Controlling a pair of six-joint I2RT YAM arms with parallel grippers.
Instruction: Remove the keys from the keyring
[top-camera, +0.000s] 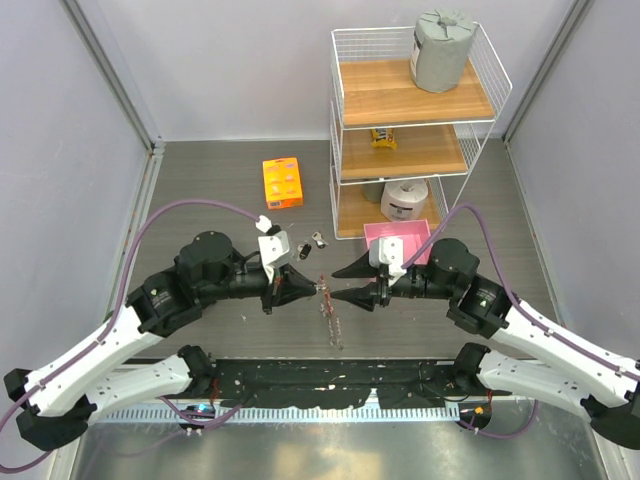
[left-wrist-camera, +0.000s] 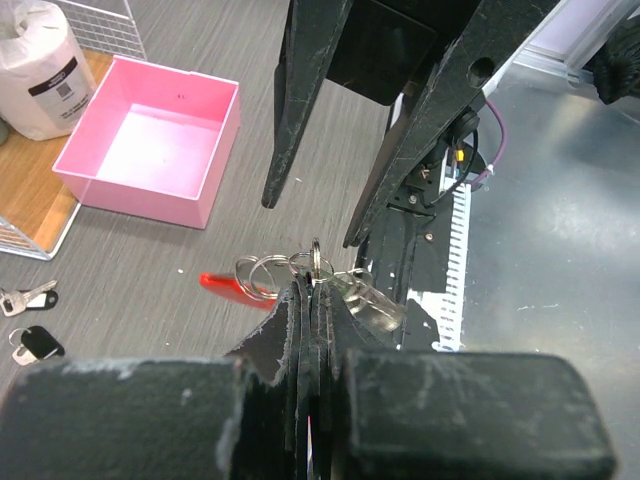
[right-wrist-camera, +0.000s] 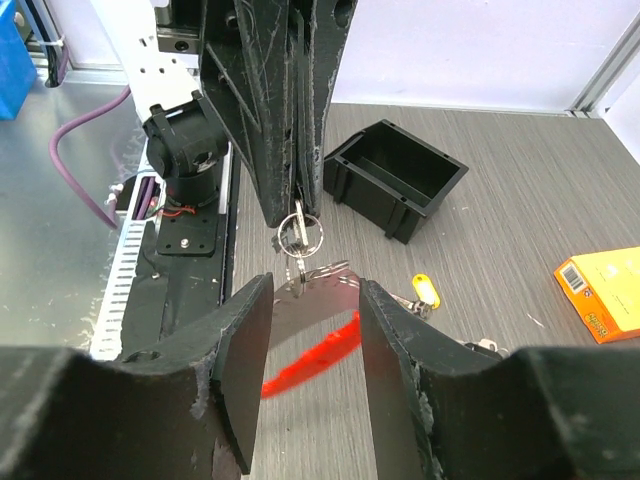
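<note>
Though thin, silvery looped keyring (left-wrist-camera: 316, 262)

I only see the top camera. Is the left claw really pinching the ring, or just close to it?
Observer: Pinching it. The left wrist view shows the left gripper shut on the keyring.
Operator: What about the other claw?
Observer: The right gripper is open, and a key hangs from the ring in front of its jaws.
Operator: Are any keys off already?
Observer: Yes. The right wrist view shows a yellow-tagged key lying on the table, apart from the ring.
</note>
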